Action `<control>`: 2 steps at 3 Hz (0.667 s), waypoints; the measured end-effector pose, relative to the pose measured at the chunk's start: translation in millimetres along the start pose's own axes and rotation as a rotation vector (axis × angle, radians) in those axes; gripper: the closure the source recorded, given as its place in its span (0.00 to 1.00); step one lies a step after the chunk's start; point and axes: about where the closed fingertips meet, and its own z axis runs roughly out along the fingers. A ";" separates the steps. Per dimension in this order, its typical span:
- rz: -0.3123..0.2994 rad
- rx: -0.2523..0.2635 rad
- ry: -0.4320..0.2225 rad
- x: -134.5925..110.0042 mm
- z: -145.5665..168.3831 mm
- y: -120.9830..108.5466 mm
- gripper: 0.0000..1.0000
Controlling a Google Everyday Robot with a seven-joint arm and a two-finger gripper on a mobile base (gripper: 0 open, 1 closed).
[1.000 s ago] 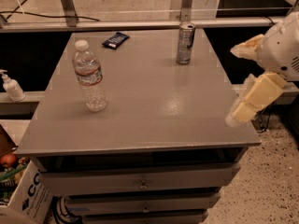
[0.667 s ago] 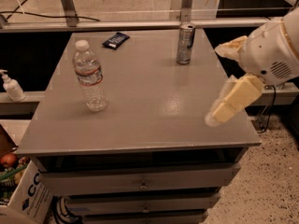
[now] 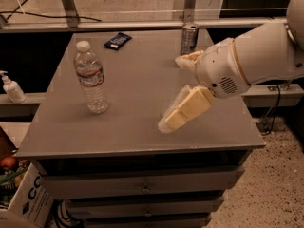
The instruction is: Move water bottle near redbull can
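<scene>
The water bottle (image 3: 91, 83), clear ribbed plastic with a white cap and a reddish label band, stands upright on the left part of the grey table (image 3: 133, 132). The redbull can (image 3: 189, 38) stands upright at the table's far right edge, its base partly hidden behind my arm. My gripper (image 3: 171, 93) hangs above the table's right-middle, open and empty, its pale fingers (image 3: 186, 109) pointing left toward the bottle. It is well to the right of the bottle and in front of the can.
A flat dark blue packet (image 3: 118, 40) lies at the table's far middle. A small white pump dispenser (image 3: 12, 88) stands on a ledge to the left. Drawers (image 3: 142, 186) sit below the tabletop. A box (image 3: 28, 198) is at the lower left. A metal rail (image 3: 142, 25) runs behind.
My arm and gripper have moved left from the table's right edge to above its right-middle, closer to the bottle. The bottle and can have not moved.
</scene>
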 end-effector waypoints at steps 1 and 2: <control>-0.001 0.001 0.002 0.2 -0.4 0.0 0.00; 0.013 0.006 -0.016 0.3 -0.5 3.1 0.00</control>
